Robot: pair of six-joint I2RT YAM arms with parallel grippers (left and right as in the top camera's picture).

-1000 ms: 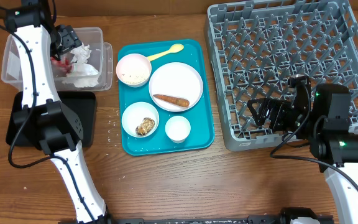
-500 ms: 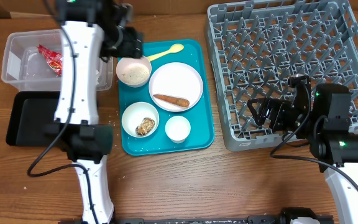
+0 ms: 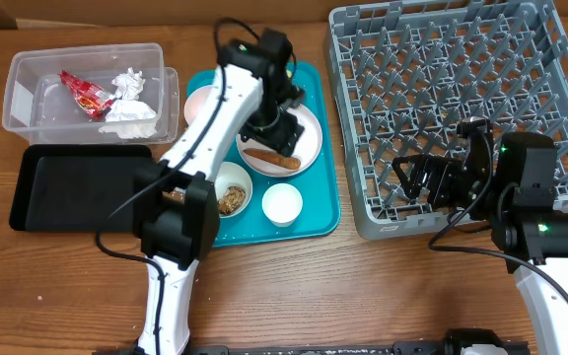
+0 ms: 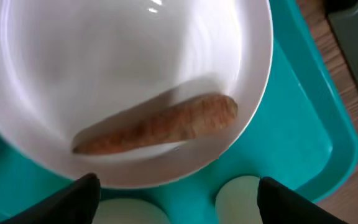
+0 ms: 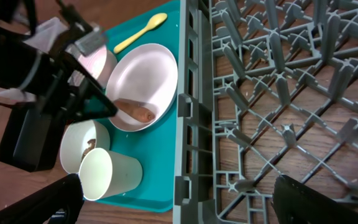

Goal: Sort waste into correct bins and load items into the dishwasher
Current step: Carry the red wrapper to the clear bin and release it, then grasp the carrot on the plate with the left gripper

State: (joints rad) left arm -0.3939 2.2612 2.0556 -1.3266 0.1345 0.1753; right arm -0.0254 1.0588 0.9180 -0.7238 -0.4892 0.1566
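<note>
My left gripper (image 3: 274,133) hangs open just above the white plate (image 3: 307,123), its fingers not yet around the brown fried stick (image 4: 160,127). On the teal tray, a bowl of brown scraps (image 3: 233,195) and a small cup (image 3: 282,204) stand in front of the plate. The rice bowl (image 3: 195,99) is half hidden by the arm. The yellow spoon (image 5: 140,32) shows whole only in the right wrist view. A red wrapper (image 3: 85,94) and white tissue (image 3: 131,106) lie in the clear tub (image 3: 23,99). My right gripper (image 3: 424,182) stays open over the grey dish rack's (image 3: 461,79) near-left corner.
The shallow black tray (image 3: 67,187) lies in front of the clear tub at the left. The teal tray (image 3: 321,212) sits between it and the rack. A few rice grains are scattered on the wood by the teal tray's left edge.
My left arm has swung right from the clear tub to over the plate, leaving the wrapper and tissue in the tub. The right arm has not moved.
</note>
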